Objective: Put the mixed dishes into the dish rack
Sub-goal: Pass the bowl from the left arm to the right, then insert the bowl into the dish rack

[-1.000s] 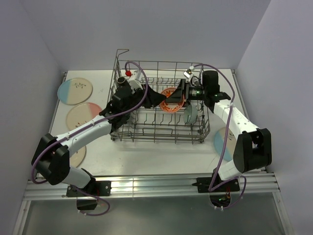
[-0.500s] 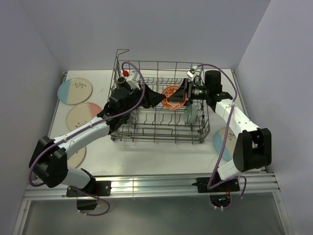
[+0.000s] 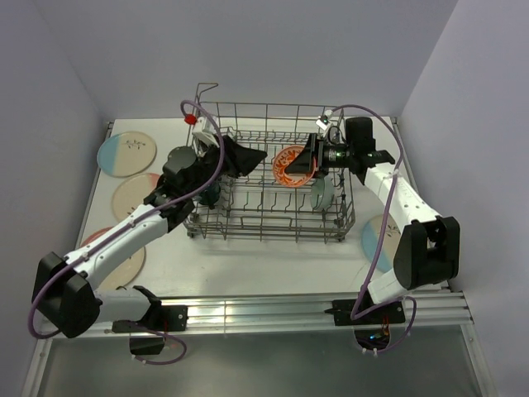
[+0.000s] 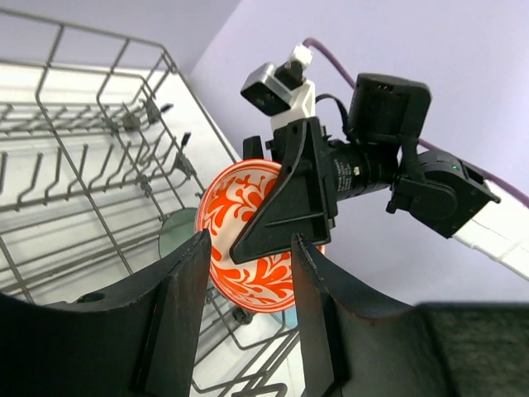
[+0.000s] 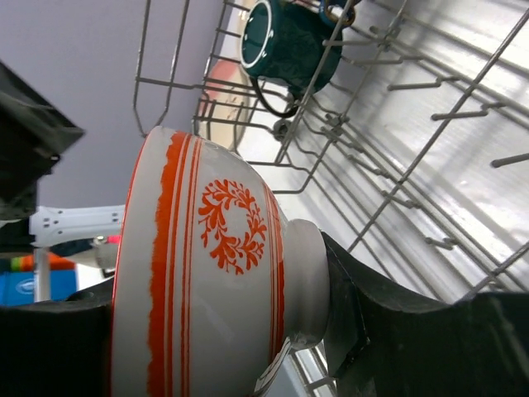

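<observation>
The dish rack [image 3: 269, 235] stands mid-table. My right gripper [image 3: 304, 162] is shut on the orange-red bowl [image 3: 288, 165] and holds it on its side above the rack's right part, its opening facing left. In the right wrist view the bowl [image 5: 211, 281] is clamped across rim and foot. My left gripper [image 3: 250, 156] is open and empty over the rack's left part, apart from the bowl, which shows between its jaws in the left wrist view [image 4: 248, 248]. A pale green bowl [image 3: 322, 192] and a teal-blue mug [image 5: 289, 37] sit in the rack.
Three plates lie left of the rack: blue and cream [image 3: 126, 154], pink and cream [image 3: 132, 195], and one [image 3: 126, 263] partly under my left arm. A light blue plate [image 3: 374, 236] lies right of the rack under my right arm. Walls close in on three sides.
My left gripper has drawn back to the left, away from the orange-red bowl, and its arm has swung left. My right gripper has kept the bowl and held it in place.
</observation>
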